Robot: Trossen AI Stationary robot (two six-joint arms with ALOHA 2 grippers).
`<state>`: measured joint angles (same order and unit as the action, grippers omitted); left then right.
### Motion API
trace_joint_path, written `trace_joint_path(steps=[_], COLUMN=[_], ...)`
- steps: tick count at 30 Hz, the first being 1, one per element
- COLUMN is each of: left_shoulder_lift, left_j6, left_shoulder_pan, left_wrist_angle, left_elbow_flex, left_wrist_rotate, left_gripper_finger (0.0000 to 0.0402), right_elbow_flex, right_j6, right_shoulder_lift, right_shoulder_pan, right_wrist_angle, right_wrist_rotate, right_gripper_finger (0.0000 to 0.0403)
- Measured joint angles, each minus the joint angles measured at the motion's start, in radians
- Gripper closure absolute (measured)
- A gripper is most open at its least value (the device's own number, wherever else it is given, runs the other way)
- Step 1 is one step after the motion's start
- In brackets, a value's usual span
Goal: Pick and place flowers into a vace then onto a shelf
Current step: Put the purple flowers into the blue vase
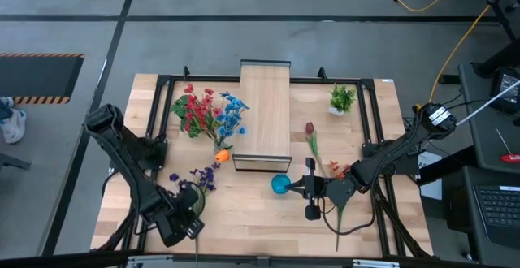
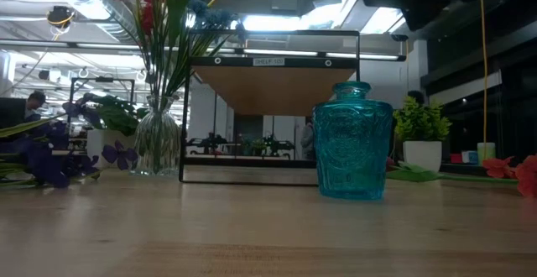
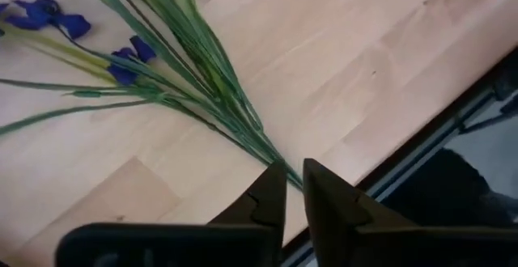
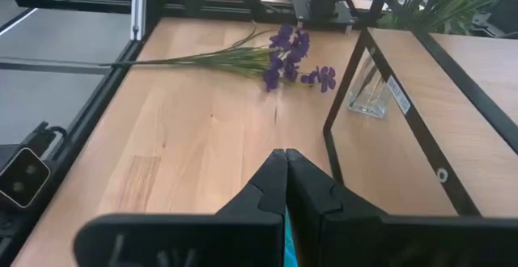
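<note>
While my left claw (image 3: 293, 188) hovers at the near left corner of the table (image 1: 244, 211), its fingers stand slightly parted, a narrow gap between the tips, pinching nothing; the green stems of the purple flowers (image 1: 201, 177) run to just beyond the tips and lie flat on the wood. My right claw (image 4: 285, 170) hovers near the table's middle, fingers pressed together and empty, just beside the blue vase (image 2: 352, 140), which stands upright and holds no stems. Behind the vase stands the shelf (image 1: 265, 110), its wooden board on a black frame. A glass vase (image 2: 158, 138) left of the shelf holds red and blue flowers (image 1: 207, 112). An orange bloom (image 1: 221, 155) stands in that vase, by the shelf's near left corner. A dark red tulip (image 1: 309, 128) lies right of the shelf, and a leafy plant (image 1: 342, 99) stands near the far right corner
</note>
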<state>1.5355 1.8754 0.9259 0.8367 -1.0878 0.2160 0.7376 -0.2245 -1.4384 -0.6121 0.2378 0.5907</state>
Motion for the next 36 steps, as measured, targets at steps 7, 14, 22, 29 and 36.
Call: trace_joint_path(steps=[7, 14, 22, 29, 36], left_shoulder_lift=[0.062, 0.148, 0.235, 0.298, 0.309], left_j6=[0.074, 0.164, 0.240, 0.301, 0.263], left_shoulder_pan=[0.023, 0.027, 0.026, 0.026, 0.029], left_wrist_angle=[-0.004, -0.055, -0.079, -0.082, -0.076], left_elbow_flex=[0.000, 0.000, 0.000, -0.002, -0.003], left_wrist_rotate=[-0.004, -0.002, -0.002, -0.049, -0.071], left_gripper_finger=[0.0311, 0.0269, 0.0244, 0.0240, 0.0283], right_elbow_flex=[0.000, 0.000, -0.001, -0.001, -0.002], right_j6=[-0.006, -0.006, -0.007, -0.029, -0.029], right_shoulder_lift=[0.000, 0.000, 0.000, 0.000, 0.000], right_shoulder_pan=[0.000, 0.000, 0.000, 0.000, 0.000], right_wrist_angle=[-0.060, -0.060, -0.059, -0.059, -0.059], right_wrist_rotate=[0.000, 0.000, 0.000, 0.000, 0.000], right_gripper_finger=[0.0397, 0.0397, 0.0397, 0.0397, 0.0397])
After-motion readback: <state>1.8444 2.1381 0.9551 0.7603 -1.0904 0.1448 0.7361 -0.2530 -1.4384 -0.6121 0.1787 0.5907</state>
